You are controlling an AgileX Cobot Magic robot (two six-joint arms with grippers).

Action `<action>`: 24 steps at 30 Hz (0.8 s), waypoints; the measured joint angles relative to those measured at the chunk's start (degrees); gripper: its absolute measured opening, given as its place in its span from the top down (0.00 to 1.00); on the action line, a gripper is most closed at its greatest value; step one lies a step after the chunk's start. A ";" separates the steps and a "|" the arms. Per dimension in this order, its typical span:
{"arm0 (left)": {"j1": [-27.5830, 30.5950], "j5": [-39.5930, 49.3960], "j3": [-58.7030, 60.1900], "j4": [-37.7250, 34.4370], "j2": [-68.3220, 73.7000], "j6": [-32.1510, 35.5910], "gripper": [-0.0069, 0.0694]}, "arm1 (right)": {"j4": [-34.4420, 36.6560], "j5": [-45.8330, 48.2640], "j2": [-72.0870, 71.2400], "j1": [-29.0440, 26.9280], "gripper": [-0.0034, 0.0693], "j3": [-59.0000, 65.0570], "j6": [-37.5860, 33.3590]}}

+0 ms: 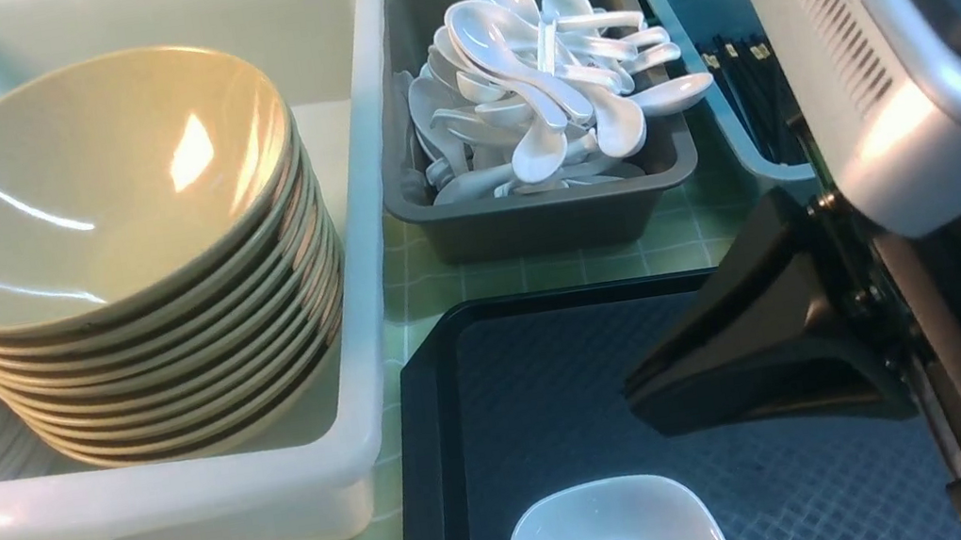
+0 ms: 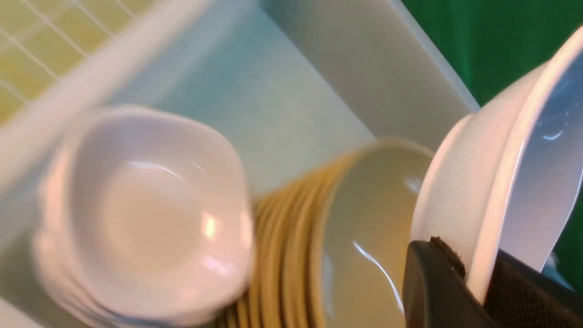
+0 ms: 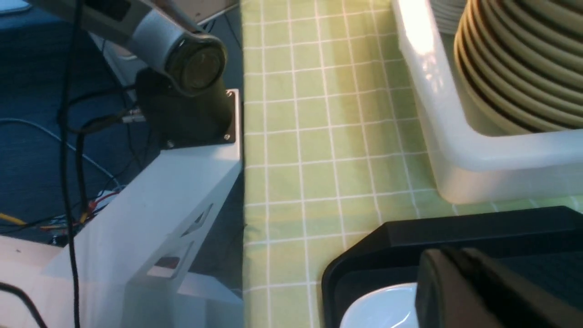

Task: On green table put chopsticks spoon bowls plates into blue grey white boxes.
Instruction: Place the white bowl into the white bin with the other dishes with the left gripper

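While the left claw (image 2: 473, 278) pinches the rim of a glossy white dish (image 2: 478, 168) held tilted, smooth tan bowls (image 1: 98, 194) nest in the milky plastic box (image 1: 370, 229), their stack leaning left. Rightward, curved spoons (image 1: 517, 64) point every way in the grey box (image 1: 550, 226); slim black chopsticks (image 1: 749, 92) lie roughly lengthwise in the blue box (image 1: 731, 128). The right claw (image 1: 637, 390) is closed, empty, above the textured black tray (image 1: 535, 376), where a squarish plate (image 1: 615, 536) sits.
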 joint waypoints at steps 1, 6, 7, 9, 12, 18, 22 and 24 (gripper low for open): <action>2.40 0.00 -0.81 -0.05 1.18 -0.41 0.89 | 0.00 0.00 0.00 0.00 0.92 0.00 0.02; 6.28 2.14 -0.98 3.10 8.21 -0.81 0.89 | -0.46 -0.78 0.00 0.00 0.90 0.00 0.02; 6.12 2.37 -0.58 3.87 8.65 -0.98 0.89 | -0.48 -1.05 0.00 0.00 0.90 0.00 0.02; 5.04 2.11 1.89 6.41 10.36 -1.97 0.89 | -0.67 -2.17 0.00 0.00 0.90 0.00 0.02; 4.64 0.36 5.30 7.39 10.64 -2.76 0.89 | -0.67 -4.06 0.00 0.00 0.90 0.00 0.02; 4.64 -3.71 10.05 7.39 10.64 -3.34 0.89 | -0.72 -6.29 0.00 0.00 0.90 0.00 0.02; 3.75 -5.16 11.58 7.33 10.64 -3.40 0.89 | -0.72 -6.62 0.00 0.00 0.89 0.00 0.02; 3.02 -5.28 11.85 7.72 10.64 -3.80 0.89 | -0.72 -6.70 0.00 0.00 0.89 0.00 0.02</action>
